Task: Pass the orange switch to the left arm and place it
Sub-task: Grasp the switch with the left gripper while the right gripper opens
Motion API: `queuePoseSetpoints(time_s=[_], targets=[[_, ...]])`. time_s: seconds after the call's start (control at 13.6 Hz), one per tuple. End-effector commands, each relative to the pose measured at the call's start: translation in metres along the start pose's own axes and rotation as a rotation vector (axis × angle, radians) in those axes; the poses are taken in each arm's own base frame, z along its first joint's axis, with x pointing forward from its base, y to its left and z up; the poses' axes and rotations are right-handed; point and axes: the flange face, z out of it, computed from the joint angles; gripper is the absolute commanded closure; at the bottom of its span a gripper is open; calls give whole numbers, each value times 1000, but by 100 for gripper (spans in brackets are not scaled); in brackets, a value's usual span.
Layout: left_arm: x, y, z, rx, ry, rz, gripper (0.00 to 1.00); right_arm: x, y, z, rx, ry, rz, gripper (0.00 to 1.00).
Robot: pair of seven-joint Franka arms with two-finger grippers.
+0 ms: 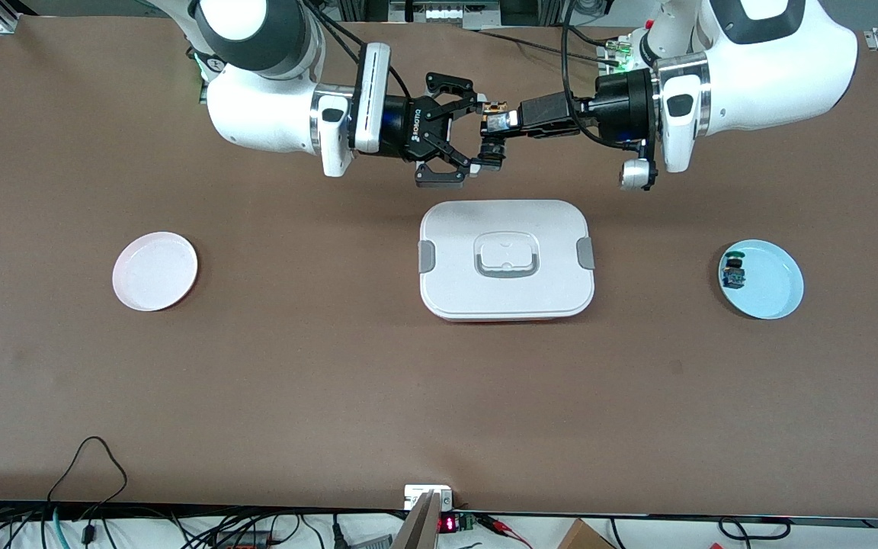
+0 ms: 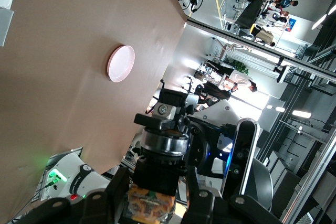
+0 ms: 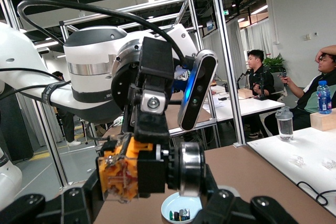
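two grippers meet in the air over the bare table just past the box's (image 1: 506,259) edge nearest the robots' bases, both pinching one orange switch (image 1: 494,109). front view: right gripper (image 1: 477,133) comes from the right arm's end, left gripper (image 1: 501,130) from the left arm's end, fingertips interleaved around the switch. switch is a speck there.

left wrist view gives what the front can't: orange body (image 2: 151,204) pressed between the left gripper's (image 2: 152,205) fingers, black round cap pointing at the right gripper (image 2: 173,116), which clamps the cap end. one pink plate (image 2: 121,63) also shows.

right wrist view: orange switch (image 3: 119,174) side-on, cap in the right gripper (image 3: 173,174), left gripper (image 3: 134,150) clamped on the orange end, blue plate (image 3: 178,208) below with a small part in it.

counts: one box, one switch, two plates — pink plate (image 1: 155,271) toward the right arm's end, blue plate (image 1: 770,286) toward the left arm's end holding one small blue-and-green part (image 1: 732,272).
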Motion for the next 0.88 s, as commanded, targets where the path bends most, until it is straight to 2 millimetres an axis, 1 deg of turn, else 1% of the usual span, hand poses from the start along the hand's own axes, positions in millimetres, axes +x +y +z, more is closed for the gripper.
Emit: queuePoseSetpoints(time_s=[0.0, 0.15, 0.22, 0.29, 0.52, 0.59, 0.66, 0.74, 0.81], targets=[[5, 2, -5, -33, 0, -3, 93, 2, -3, -1, -16, 6, -40, 83], [6, 2, -7, -34, 0, -3, 96, 2, -1, -2, -19, 5, -42, 82], [6, 2, -7, -35, 1, -4, 96, 2, -1, -2, -18, 5, -40, 62], [6, 2, -7, -35, 1, -4, 96, 0, -1, -3, -20, 5, -17, 1], [7, 1, -8, -33, 1, -7, 96, 6, -4, -6, -25, 6, 30, 0], [7, 1, -9, -31, 2, -8, 98, 6, -4, -7, -28, 4, 28, 0], [9, 1, -13, -27, -1, -7, 98, 8, -3, -10, -47, 0, 24, 0], [13, -2, -24, -25, -16, -15, 99, 7, -3, -12, -63, -8, 23, 0], [21, -7, -45, -21, -37, -26, 99, 5, -3, -15, -81, -16, 22, 0]])
